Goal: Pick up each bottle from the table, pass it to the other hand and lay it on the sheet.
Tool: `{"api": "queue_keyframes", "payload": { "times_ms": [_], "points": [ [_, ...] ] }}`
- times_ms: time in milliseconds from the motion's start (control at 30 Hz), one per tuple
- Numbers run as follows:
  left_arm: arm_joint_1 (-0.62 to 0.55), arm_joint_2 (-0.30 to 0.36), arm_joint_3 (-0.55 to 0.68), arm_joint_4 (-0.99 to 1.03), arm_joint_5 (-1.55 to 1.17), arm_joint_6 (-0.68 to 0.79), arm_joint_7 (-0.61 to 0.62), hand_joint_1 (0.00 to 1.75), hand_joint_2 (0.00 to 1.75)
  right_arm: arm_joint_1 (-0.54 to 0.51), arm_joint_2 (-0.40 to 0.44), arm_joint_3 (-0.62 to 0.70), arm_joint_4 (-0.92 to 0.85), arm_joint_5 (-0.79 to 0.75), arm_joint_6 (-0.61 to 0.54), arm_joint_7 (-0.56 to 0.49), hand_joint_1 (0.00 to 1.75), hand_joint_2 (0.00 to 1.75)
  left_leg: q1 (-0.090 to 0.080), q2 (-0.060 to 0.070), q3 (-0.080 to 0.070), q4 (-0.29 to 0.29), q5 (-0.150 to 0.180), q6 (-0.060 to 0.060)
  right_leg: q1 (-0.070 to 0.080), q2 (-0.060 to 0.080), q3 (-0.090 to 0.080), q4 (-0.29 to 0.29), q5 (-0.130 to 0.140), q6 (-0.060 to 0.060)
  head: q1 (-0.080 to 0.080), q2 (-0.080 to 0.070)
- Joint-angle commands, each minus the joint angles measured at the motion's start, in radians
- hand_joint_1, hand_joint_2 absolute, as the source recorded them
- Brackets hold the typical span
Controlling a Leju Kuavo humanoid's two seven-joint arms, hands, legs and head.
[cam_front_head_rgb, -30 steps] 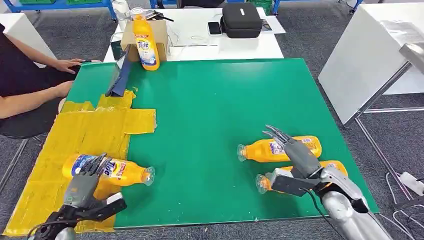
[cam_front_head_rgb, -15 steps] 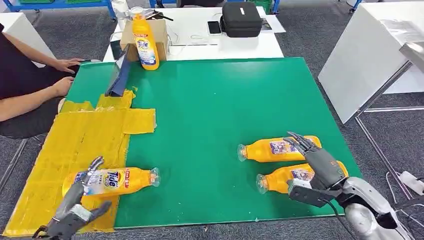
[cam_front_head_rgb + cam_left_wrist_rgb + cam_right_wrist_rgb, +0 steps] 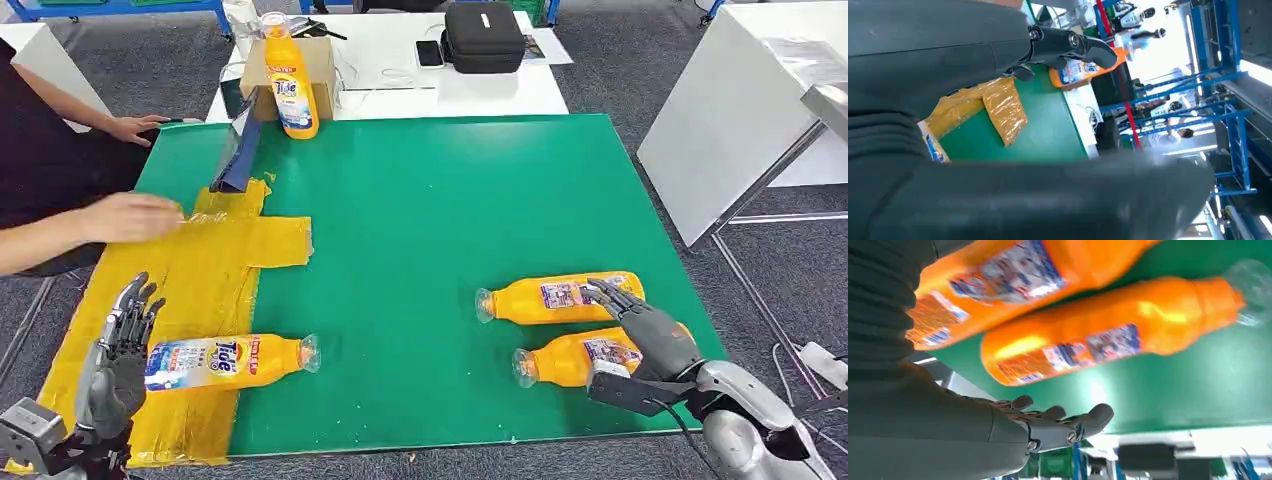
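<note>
Left hand [image 3: 120, 350], head view: lifted clear of the laid bottle [image 3: 225, 360], fingers spread and pointing up, holding nothing; half a second back we saw it low at the bottle's base, a second back resting across the bottle itself; we judge the release done and one bottle delivered, its body on the yellow sheet [image 3: 180, 270] and its neck and cap end reaching onto the green table [image 3: 430, 200].
Right hand [image 3: 645, 330], same view: fingers apart, lying over the label ends of the far lying bottle [image 3: 555, 297] and the near lying bottle [image 3: 575, 357], which rest side by side near the table's right front; the hand has dropped toward them since a second ago; whether it touches either we cannot tell; we take the next pick-up to be starting.
A person's hand [image 3: 135, 215] has come onto the sheet's back part; earlier it lay off the table's edge.
Upright bottle [image 3: 288, 80] at the table's far edge, before a cardboard box [image 3: 320, 65]; not yet handled.
Writing, head view: "Tide" legible on the laid bottle and on the upright one; other label text too small.
Left wrist view: the left hand's dark fingers extended, nothing between them; the sheet and the upright bottle beyond; label unreadable.
Right wrist view: right hand's fingers extended and empty; both lying bottles just beside them, labels blurred, no words readable.
</note>
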Motion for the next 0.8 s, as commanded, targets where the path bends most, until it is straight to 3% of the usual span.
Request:
{"api": "queue_keyframes", "payload": {
  "times_ms": [33,333,600,800],
  "points": [
    [-0.03,-0.018,-0.002,0.02,0.004,0.006,0.002,0.0,0.0,-0.007,-0.039,0.0,0.053,-0.014,0.033,0.009,0.0,1.75,0.001,-0.001,0.002,0.0,-0.001,-0.001,0.001,0.002,0.003,-0.001,-0.001,-0.003,0.0,0.0],
    [-0.053,-0.002,-0.015,0.055,0.041,-0.001,0.013,0.0,0.0,0.068,-0.162,-0.025,-0.022,-0.061,0.091,0.039,0.0,1.75,0.001,-0.002,0.001,0.0,-0.001,-0.001,0.001,0.001,0.001,0.0,-0.001,-0.003,0.0,0.0],
    [-0.068,0.006,-0.025,0.066,0.055,0.0,0.019,0.0,0.0,0.075,-0.17,-0.01,-0.01,-0.059,0.097,0.045,0.0,1.75,0.001,-0.001,0.001,-0.001,0.0,-0.001,0.001,0.001,0.0,-0.001,0.0,-0.002,0.0,0.0],
    [-0.07,0.008,-0.034,0.065,0.062,-0.003,0.025,0.0,0.0,0.029,-0.118,0.042,0.053,0.019,0.059,0.052,0.0,1.75,0.001,0.001,0.001,-0.001,0.0,-0.001,0.001,0.003,0.0,-0.002,0.001,-0.002,0.0,0.0]
  ]
}}
